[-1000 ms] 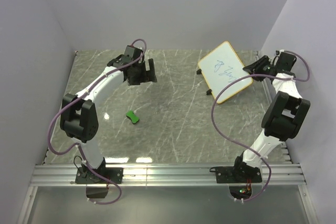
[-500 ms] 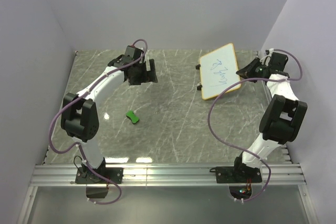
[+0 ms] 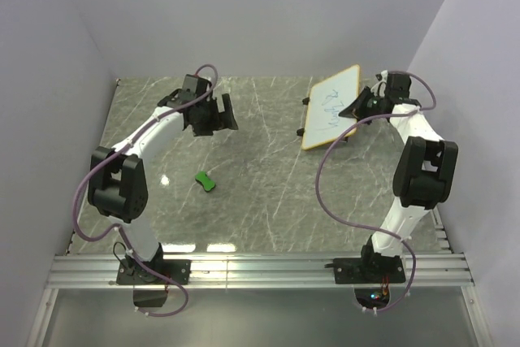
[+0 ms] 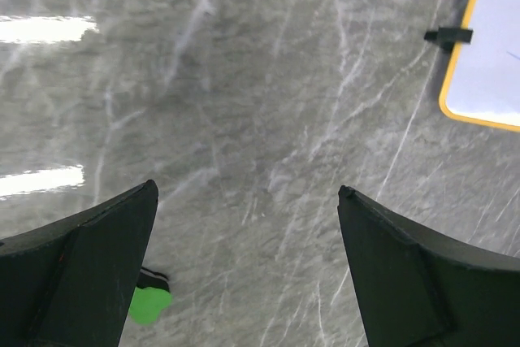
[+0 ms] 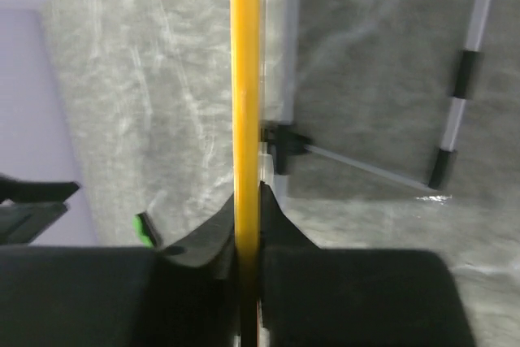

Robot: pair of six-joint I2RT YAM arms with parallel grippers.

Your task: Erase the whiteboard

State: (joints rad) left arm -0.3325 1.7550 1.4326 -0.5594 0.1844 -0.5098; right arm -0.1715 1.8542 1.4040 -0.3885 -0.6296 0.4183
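Whiteboard [image 3: 331, 107]: 1, tilted, frame edge pinched by right gripper [image 5: 246, 201]; left gripper [image 4: 248, 191] spread wide; 1 green eraser [image 3: 206, 181] lies apart.

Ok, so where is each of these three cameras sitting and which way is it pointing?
Top external: above and behind the arms, looking down on the table; both arms show, bases at the bottom.
Left wrist: on the left arm, facing down at the table; the open left gripper shows, its two fingers framing the view.
Right wrist: on the right arm, looking along the whiteboard edge-on; the right gripper shows clamped on its frame.
Shared: all three catch the green eraser and the whiteboard.
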